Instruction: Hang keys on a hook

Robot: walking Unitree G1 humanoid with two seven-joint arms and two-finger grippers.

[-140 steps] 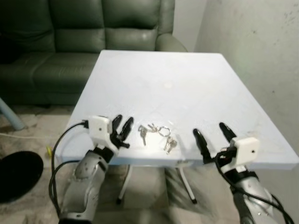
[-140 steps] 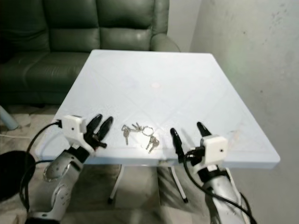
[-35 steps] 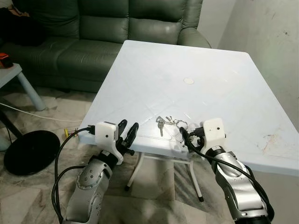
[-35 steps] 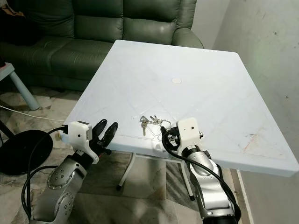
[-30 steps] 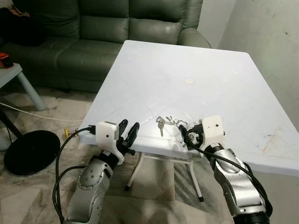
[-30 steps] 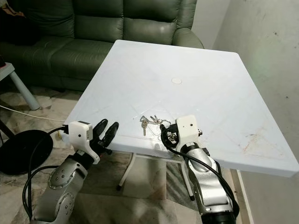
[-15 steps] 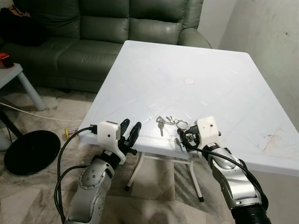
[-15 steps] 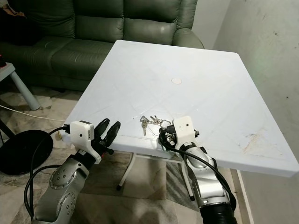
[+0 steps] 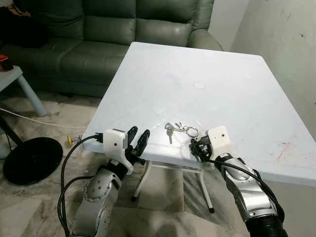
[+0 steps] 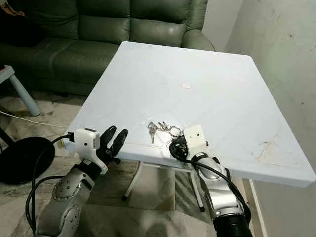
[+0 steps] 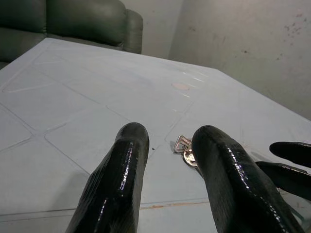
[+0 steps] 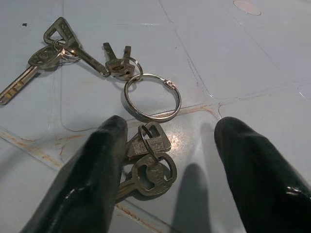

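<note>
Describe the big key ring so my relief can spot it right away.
Start at the white table in front of the green sofa and go to its near edge, where a bunch of keys lies. The big ring is the open round loop in the middle, just ahead of the right end effector, far wider than the small rings beside it.

White square bench (image 9: 232,74) seen before green sofa, surface scored with faint diagonal lines. Bunch of keys (image 9: 178,130) on large ring laid flat near front edge. Small round pale mark (image 9: 199,85) noted mid-surface. Reddish scuff (image 9: 285,146) seen toward right front corner.
</note>
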